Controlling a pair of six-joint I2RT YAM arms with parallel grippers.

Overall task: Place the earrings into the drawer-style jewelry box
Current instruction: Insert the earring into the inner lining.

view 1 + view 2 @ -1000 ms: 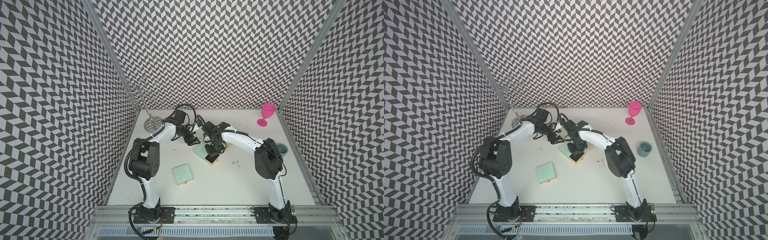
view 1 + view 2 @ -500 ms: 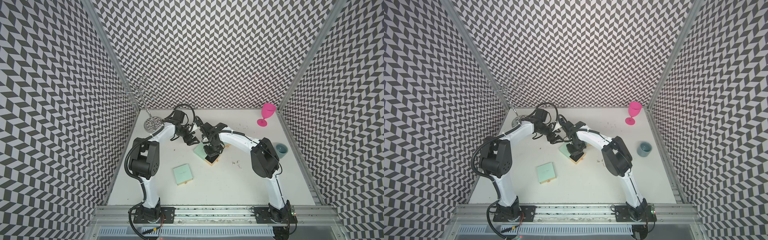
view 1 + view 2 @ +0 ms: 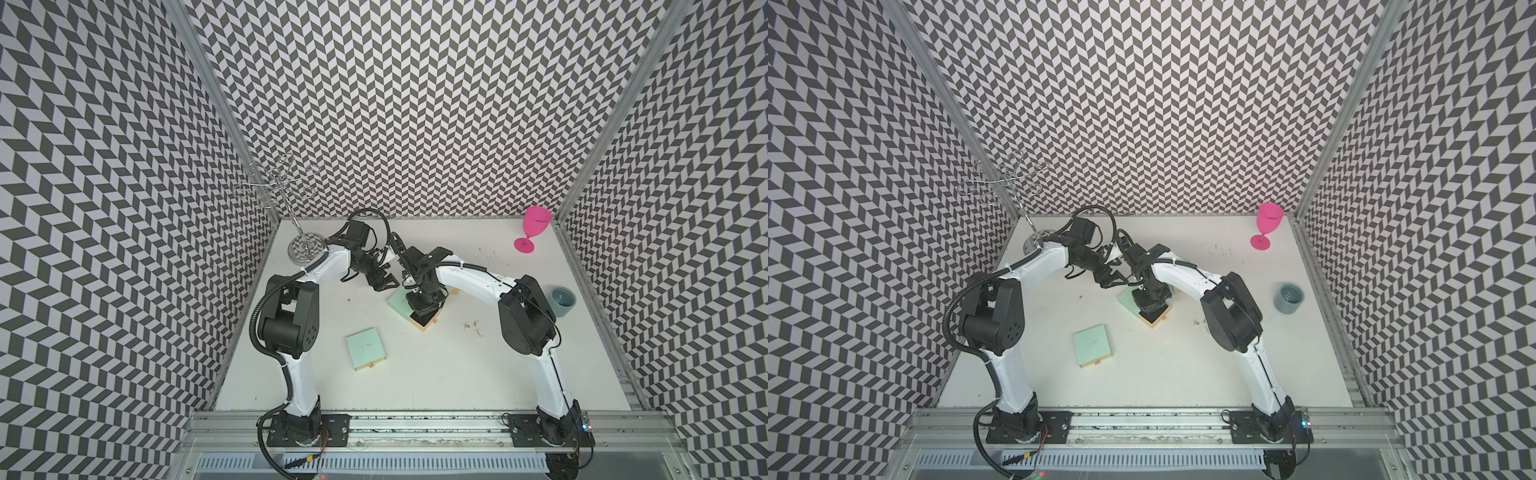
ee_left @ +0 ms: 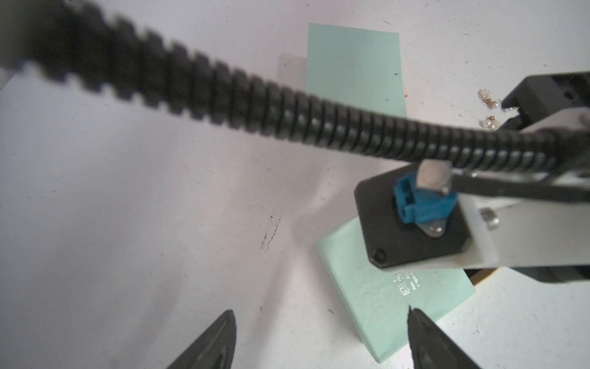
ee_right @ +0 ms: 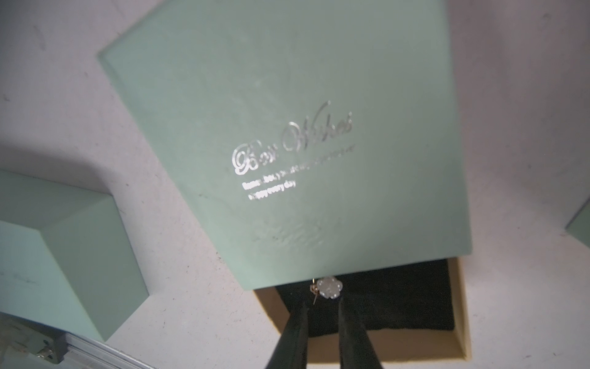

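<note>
The drawer-style jewelry box [image 3: 398, 300] is a mint sleeve [image 5: 287, 143] with its tan drawer [image 5: 459, 303] pulled out, showing black lining. One pale flower earring [image 5: 329, 287] lies on the lining at the sleeve's edge. My right gripper [image 5: 321, 302] points down over the drawer [image 3: 426, 325]; its jaws stand narrowly open, with the earring just past their tips and nothing between them. Several more earrings [image 3: 471, 326] lie on the table right of the box, also in the left wrist view [image 4: 488, 99]. My left gripper [image 4: 321, 314] hangs open beside the box's far corner [image 4: 376, 303], holding nothing.
A second mint box [image 3: 365, 348] lies closed at front left. A wire stand [image 3: 305, 249] sits at the back left, a pink goblet [image 3: 534, 228] at the back right and a grey-blue cup [image 3: 563, 301] by the right edge. The two wrists nearly touch above the box.
The right arm's elbow has swung slightly to the left while its gripper stayed over the drawer. The left arm has not moved.
</note>
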